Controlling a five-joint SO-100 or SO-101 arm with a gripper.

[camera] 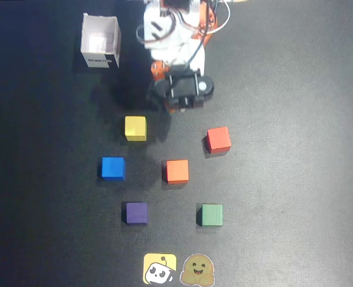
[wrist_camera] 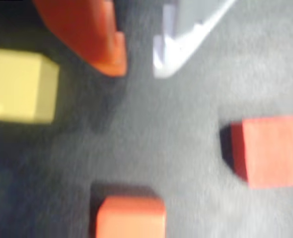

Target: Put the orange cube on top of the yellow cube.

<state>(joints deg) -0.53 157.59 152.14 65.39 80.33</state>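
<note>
Orange cube sits mid-table, untouched, with the yellow cube at its ten o'clock and well apart. Red cube lies at two o'clock, blue cube at nine. White box carries a label, unreadable. Gripper hangs above the mat, fingers parted, holding nothing.

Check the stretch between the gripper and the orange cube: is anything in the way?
Nothing. In the wrist view, bare dark table runs from the gripper to the orange cube; the yellow cube sits off to the left.
</note>
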